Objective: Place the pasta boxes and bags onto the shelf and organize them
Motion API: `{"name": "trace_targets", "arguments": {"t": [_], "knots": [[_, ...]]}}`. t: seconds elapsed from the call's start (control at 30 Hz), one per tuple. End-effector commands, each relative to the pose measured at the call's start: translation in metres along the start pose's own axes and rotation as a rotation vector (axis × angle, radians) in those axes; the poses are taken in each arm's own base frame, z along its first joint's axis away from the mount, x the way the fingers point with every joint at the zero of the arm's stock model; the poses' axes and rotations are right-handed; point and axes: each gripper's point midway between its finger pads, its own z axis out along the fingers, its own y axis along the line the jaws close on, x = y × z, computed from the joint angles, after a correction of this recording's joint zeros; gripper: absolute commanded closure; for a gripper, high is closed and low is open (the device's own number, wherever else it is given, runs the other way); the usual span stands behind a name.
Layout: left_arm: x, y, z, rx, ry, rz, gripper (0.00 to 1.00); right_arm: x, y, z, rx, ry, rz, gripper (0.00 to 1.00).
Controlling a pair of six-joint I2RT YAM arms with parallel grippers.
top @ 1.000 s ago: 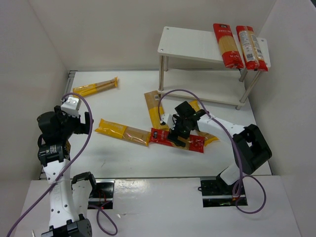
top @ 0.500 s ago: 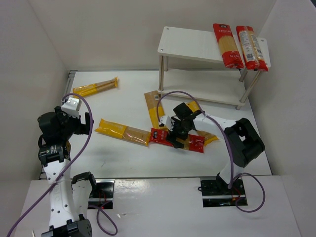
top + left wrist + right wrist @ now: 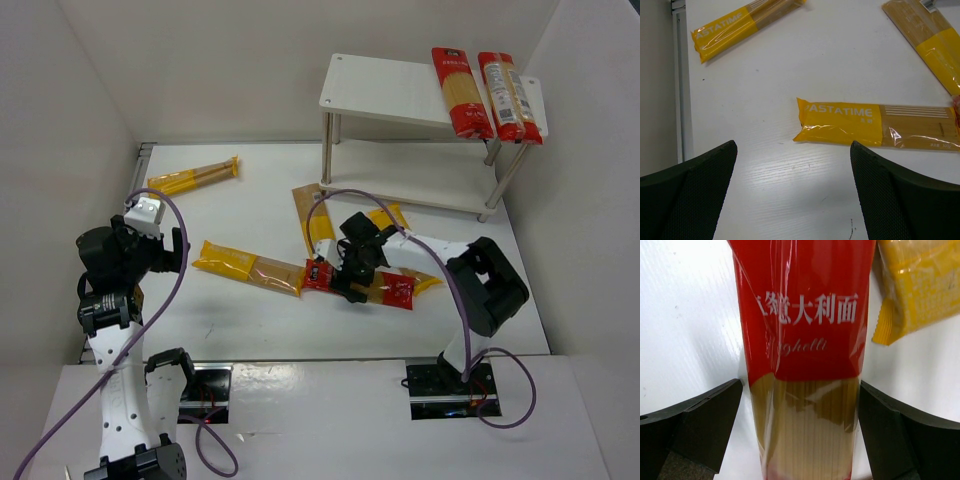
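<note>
Right gripper (image 3: pixel 347 277) hung low over the middle of a red spaghetti pack (image 3: pixel 398 291), its two black, mesh-textured fingers (image 3: pixel 700 415) spread wide, one on each side of the pack and not clamped on it. That pack lay flat on the white table (image 3: pixel 250 215), in front of the shelf (image 3: pixel 390 88) and well apart from it. Seen from the wrist, it was glossy, crinkled film, red with white Chinese lettering at one end and a clear window showing straight pale strands. A yellow bag corner (image 3: pixel 920 285) with a saw-toothed seal sat just beside it. Left gripper (image 3: pixel 792 170) was also spread apart with nothing between its dark fingers, held above bare table at the left side. Below it lay a long flat yellow pack (image 3: pixel 840 122) printed PASTATIME, shiny at one end and clear over tan pasta at the other, its far end close to the red pack. A second yellow pack (image 3: pixel 193 176) lay slanted near the far left edge, and a third (image 3: pixel 313 222) lay at an angle by the shelf's front left leg. The shelf was a white two-board rack on thin silver legs in the far right corner. Two more red packs (image 3: pixel 462 92) lay side by side on the right end of its top board, their near ends overhanging the edge.
</note>
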Motion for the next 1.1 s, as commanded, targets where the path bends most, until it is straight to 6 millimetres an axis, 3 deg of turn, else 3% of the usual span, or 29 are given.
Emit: {"name": "trace_targets", "arguments": {"t": [0.0,0.07,0.3,0.4,0.5,0.53,0.6,0.7,0.8,0.87,0.9,1.0,1.07], "knots": [[-0.008,0.000,0.001,0.009,-0.037,0.021,0.01,-0.003,0.001,0.008,-0.007,0.019,0.010,0.00],[-0.008,0.000,0.001,0.009,-0.037,0.021,0.01,-0.004,-0.003,0.007,0.003,0.037,0.021,0.01],[-0.009,-0.004,0.001,0.028,-0.042,0.021,0.01,0.011,-0.007,0.011,0.040,0.092,0.025,0.20],[-0.009,-0.004,0.001,0.028,-0.042,0.021,0.01,0.025,0.003,0.016,-0.014,0.151,0.033,0.38],[-0.009,-0.004,0.001,0.028,-0.042,0.021,0.01,0.026,0.004,0.015,-0.020,0.158,0.035,0.68],[-0.009,-0.004,0.001,0.028,-0.042,0.021,0.01,0.029,0.007,0.014,-0.029,0.170,0.038,0.97],[-0.009,-0.004,0.001,0.028,-0.042,0.021,0.01,0.028,0.008,0.011,-0.026,0.168,0.046,1.00],[-0.011,-0.004,-0.001,0.026,-0.050,0.025,0.01,-0.007,0.013,-0.015,-0.057,0.053,0.073,1.00],[-0.011,-0.004,-0.001,0.026,-0.050,0.025,0.01,-0.076,-0.008,-0.073,0.039,-0.143,0.104,1.00],[-0.011,-0.004,-0.001,0.026,-0.050,0.025,0.01,-0.103,-0.012,-0.107,0.074,-0.228,0.118,1.00],[-0.011,-0.004,-0.001,0.026,-0.050,0.025,0.01,-0.126,-0.021,-0.131,0.118,-0.298,0.141,1.00],[-0.011,-0.004,-0.001,0.026,-0.050,0.025,0.01,-0.155,-0.031,-0.170,0.187,-0.377,0.150,1.00],[-0.009,-0.005,-0.001,0.028,-0.042,0.021,0.01,-0.159,-0.036,-0.182,0.223,-0.382,0.162,1.00]]}}
